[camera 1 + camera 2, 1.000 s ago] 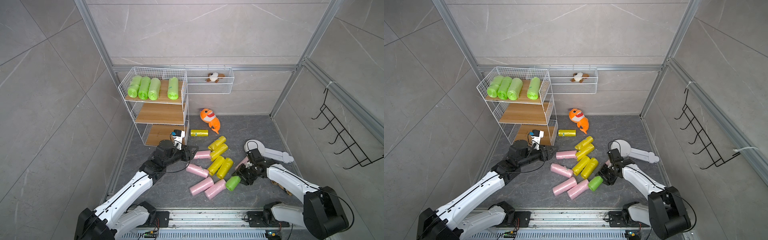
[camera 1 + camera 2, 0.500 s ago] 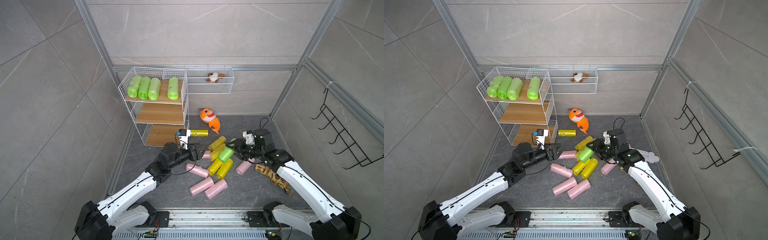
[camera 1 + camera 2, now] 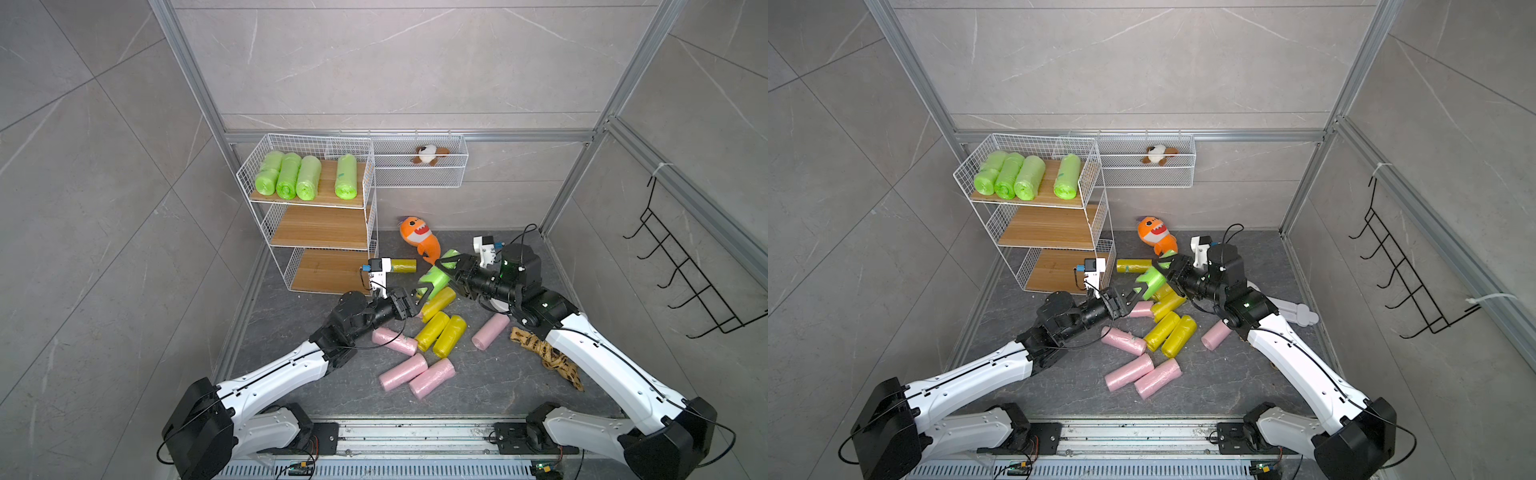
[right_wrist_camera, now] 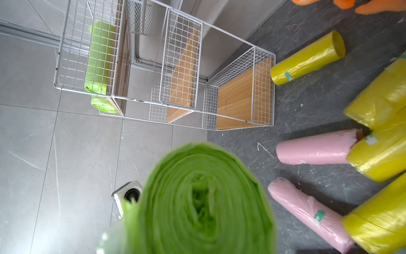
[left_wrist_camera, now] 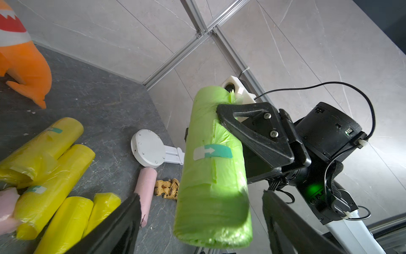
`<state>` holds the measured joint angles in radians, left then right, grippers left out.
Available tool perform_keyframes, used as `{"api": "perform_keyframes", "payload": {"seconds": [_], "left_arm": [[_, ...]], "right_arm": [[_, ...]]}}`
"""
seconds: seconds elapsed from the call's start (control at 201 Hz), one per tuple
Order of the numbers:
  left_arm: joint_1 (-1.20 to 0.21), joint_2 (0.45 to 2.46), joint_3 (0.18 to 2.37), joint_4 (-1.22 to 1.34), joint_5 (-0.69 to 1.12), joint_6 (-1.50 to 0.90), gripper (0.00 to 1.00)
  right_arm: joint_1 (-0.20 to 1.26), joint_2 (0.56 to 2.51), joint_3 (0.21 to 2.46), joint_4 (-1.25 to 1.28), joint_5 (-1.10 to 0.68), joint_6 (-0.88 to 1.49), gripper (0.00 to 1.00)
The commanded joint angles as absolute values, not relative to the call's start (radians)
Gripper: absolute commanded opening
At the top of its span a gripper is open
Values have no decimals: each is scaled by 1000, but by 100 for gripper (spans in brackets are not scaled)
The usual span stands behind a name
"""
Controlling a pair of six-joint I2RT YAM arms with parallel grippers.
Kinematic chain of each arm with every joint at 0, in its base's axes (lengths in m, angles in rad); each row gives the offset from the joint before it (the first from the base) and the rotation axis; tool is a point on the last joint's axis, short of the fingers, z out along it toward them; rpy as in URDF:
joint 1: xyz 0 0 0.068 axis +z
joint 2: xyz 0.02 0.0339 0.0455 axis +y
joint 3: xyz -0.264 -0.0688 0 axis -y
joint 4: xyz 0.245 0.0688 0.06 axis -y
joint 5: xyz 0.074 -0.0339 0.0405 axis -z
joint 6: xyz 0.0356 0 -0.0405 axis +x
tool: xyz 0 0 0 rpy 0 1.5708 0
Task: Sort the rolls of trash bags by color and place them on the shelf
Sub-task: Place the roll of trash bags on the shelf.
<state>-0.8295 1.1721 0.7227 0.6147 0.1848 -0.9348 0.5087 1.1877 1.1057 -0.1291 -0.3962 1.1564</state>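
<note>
**Walls** [image 3: 415, 62]: grey stone-look tiles are closing in the bay on three sides, with aluminium posts [image 3: 189, 75] running up the corners.

**Floor** [image 3: 498, 390]: a dark grey slab is carrying everything loose.

**Shelf** [image 3: 320, 226]: a white wire rack with three stepped wood boards is standing in the back left corner. Its middle and bottom boards are lying bare.

**Basket** [image 3: 415, 178]: this white wire basket is hanging on the back wall just beside the shelf top and holding a small plush [image 3: 430, 154].

**Hooks** [image 3: 685, 286]: a black wire rack is hanging on the right wall.

**Right claw** [image 3: 452, 272]: it is gripping a green roll [image 3: 434, 280] near one end and holding it clear of the floor, above the yellow bunch. The free end is pointing at the left claw.

**Left claw** [image 3: 419, 300]: its jaws are standing wide and straddling that free end. In the left wrist view a gap is showing between each finger [image 5: 123, 224] and the plastic, so it is gripping nothing.

**Green rolls** [image 3: 305, 178]: four are lying on the top board, three touching and the fourth apart.

**Yellow rolls** [image 3: 450, 336]: four are bunching mid-floor.

**Lone yellow roll** [image 3: 403, 265]: it is lying just beside the bottom tier.

**Pink rolls** [image 3: 403, 372]: these are lying on the floor around the yellow bunch.

**Shark** [image 3: 419, 239]: the orange plush is lying near the back wall.
</note>
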Motion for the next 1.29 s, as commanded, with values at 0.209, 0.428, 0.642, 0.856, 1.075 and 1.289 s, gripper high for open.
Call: {"api": "perform_keyframes", "payload": {"seconds": [0.209, 0.428, 0.642, 0.856, 1.075, 1.289], "left_arm": [[-843, 1212, 786, 720, 177, -991, 75], [-847, 1207, 773, 768, 139, -999, 52], [-847, 1189, 761, 766, 122, -983, 31], [-845, 1140, 781, 639, 82, -888, 19], [-810, 1105, 866, 409, 94, -779, 18], [-717, 1050, 973, 173, 139, -667, 19]], "right_arm": [[533, 1182, 1148, -31, -376, 1176, 48], [540, 1177, 1122, -6, -366, 1188, 47], [540, 1176, 1106, -3, -347, 1185, 48], [540, 1158, 1096, -43, -294, 1161, 73], [540, 1116, 1103, -138, -226, 1096, 91], [540, 1067, 1122, -307, -126, 966, 95]]}}
